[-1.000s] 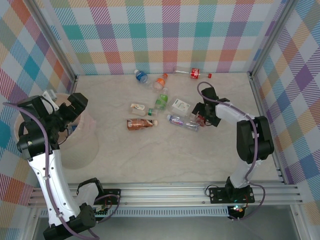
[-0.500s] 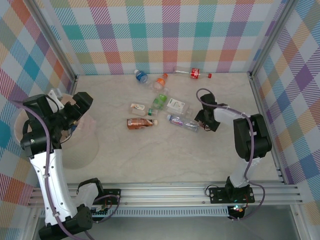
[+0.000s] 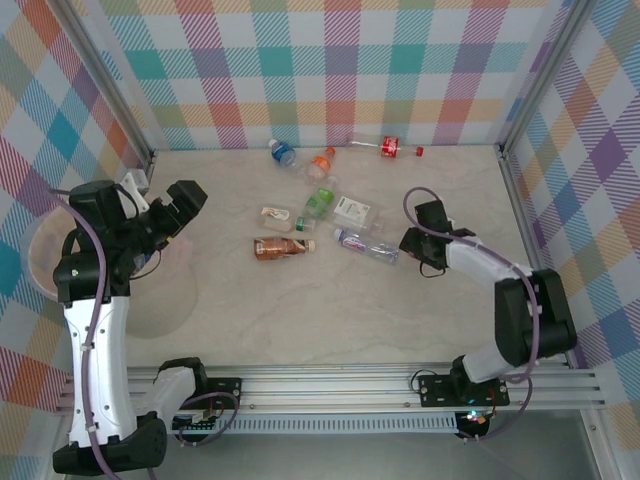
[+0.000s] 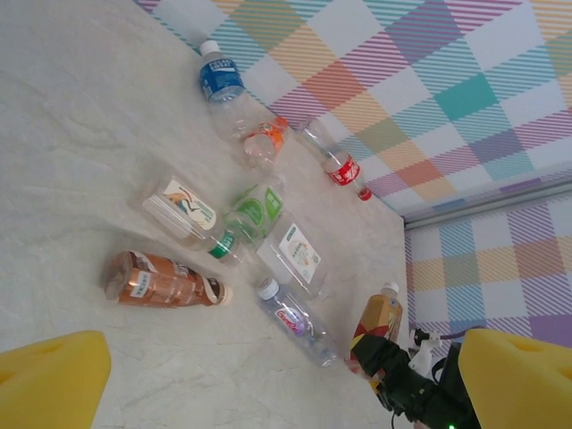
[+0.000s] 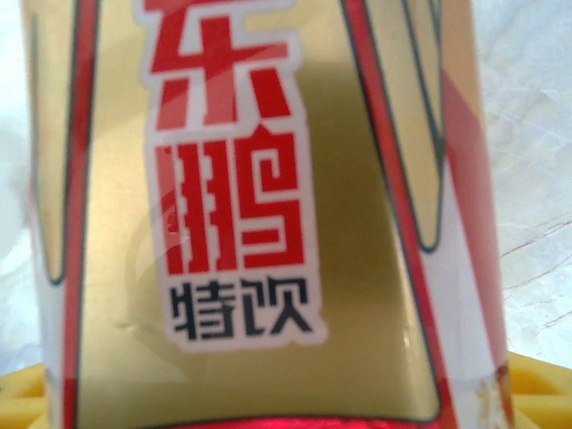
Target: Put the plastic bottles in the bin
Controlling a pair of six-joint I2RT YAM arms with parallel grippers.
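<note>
The gold bottle bears red characters 东鹏 above smaller black 特饮, edged with red and white bands. The right gripper is clamped on it, just right of the loose bottles and well apart from the bin at the table's left edge. The left gripper hangs by the bin's far side, its yellow fingers spread wide and grasping nothing. Eight bottles lie on their sides from mid-table toward the back wall. Their labels are blue, orange, red, green, copper and white, the writing too small to read. The near half of the table is bare.
</note>
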